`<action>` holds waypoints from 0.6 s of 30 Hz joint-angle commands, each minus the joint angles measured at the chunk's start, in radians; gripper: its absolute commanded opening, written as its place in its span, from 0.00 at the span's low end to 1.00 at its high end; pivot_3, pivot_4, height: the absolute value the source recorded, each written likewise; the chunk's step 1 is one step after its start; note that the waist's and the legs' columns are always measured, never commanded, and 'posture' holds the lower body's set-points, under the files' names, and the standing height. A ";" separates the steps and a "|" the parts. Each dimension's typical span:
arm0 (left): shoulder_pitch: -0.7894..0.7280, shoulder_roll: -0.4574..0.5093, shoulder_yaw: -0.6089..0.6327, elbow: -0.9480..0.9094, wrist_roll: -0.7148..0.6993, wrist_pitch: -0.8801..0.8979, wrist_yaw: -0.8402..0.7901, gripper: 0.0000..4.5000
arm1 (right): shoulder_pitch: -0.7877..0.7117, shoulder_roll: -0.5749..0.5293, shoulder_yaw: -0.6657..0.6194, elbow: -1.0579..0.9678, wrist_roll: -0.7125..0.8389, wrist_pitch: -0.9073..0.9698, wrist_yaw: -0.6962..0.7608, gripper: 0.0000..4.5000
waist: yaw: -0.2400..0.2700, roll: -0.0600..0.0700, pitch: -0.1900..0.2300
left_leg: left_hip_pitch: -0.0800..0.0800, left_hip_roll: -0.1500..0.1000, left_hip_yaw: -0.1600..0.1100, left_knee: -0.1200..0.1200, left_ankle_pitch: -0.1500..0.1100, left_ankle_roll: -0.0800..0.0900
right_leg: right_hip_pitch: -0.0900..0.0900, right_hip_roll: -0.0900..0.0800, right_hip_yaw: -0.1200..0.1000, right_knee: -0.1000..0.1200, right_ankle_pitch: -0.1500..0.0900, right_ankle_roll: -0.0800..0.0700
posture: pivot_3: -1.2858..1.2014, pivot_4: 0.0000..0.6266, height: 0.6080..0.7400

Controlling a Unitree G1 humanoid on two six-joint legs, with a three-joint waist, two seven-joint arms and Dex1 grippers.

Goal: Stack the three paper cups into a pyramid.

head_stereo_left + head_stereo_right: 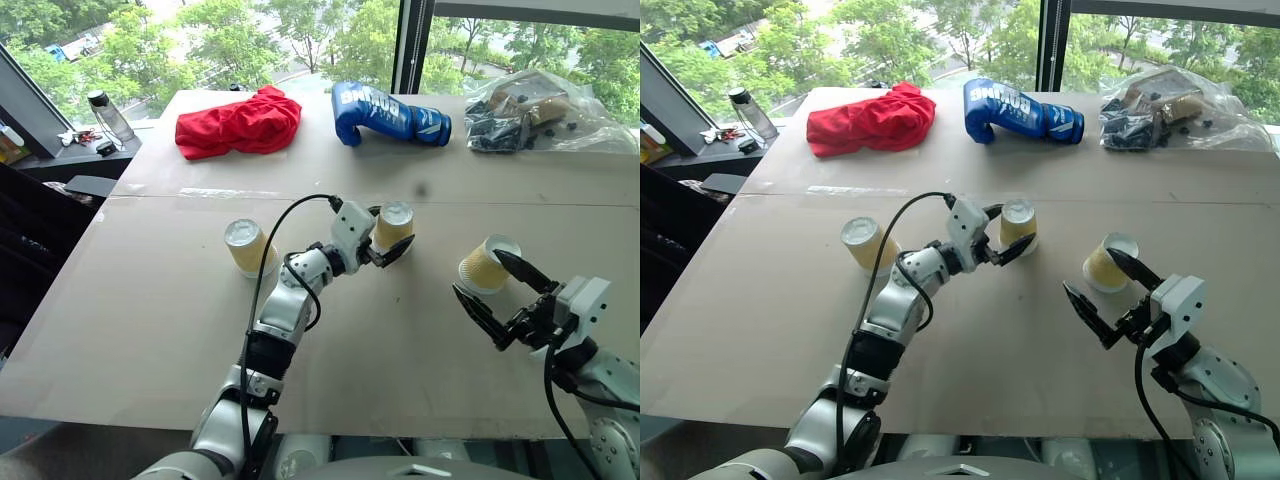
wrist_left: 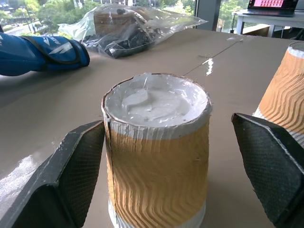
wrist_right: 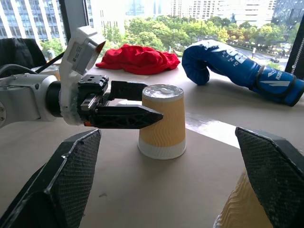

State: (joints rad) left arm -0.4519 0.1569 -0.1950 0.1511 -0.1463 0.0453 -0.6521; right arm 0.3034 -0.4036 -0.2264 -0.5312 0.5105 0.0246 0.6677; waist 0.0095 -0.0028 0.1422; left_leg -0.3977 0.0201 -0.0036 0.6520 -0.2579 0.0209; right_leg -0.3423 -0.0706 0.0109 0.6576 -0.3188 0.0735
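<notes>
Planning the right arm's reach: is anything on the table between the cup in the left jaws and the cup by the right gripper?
No. In the left eye view only bare table separates the middle cup from the right cup.

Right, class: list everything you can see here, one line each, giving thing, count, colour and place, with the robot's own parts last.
Cups: three, yellow-tan with white ends; one upside down at the left, one upside down in the middle, one upside down at the right.
Cloth: one, red, far left of table.
Boxing glove: one, blue, far middle.
Plastic bag: one, clear, dark contents, far right.
Bottle: one, clear with dark cap, side ledge at left.
Table: one, tan.
Left pincer: black, open around the middle cup.
Right pincer: black, open beside the right cup.
</notes>
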 commanded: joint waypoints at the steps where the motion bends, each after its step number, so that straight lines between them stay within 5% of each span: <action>1: 0.038 0.044 0.032 -0.179 -0.065 0.048 -0.038 0.99 | -0.021 0.007 -0.057 0.030 -0.047 -0.050 -0.054 1.00 | 0.001 0.000 0.000 | 0.000 0.001 0.000 0.000 0.000 0.000 | 0.000 0.000 0.000 0.000 0.000 0.000 | 0.52 0.24 1.00; 18: 0.165 0.366 0.071 -0.703 -0.377 0.452 -0.229 0.99 | -0.171 0.034 -0.019 0.236 -0.166 0.023 -0.187 1.00 | -0.004 0.002 0.001 | 0.001 0.002 0.001 -0.001 0.001 -0.001 | 0.000 0.000 0.002 0.002 0.000 -0.001 | 0.52 0.24 1.00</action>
State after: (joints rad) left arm -0.2757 0.5185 -0.1438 -0.4956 -0.4741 0.4727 -0.8768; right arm 0.1396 -0.3721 -0.2445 -0.2831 0.3361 0.0431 0.4892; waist 0.0059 -0.0011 0.1432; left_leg -0.3967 0.0221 -0.0027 0.6514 -0.2571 0.0197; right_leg -0.3428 -0.0706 0.0129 0.6589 -0.3191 0.0727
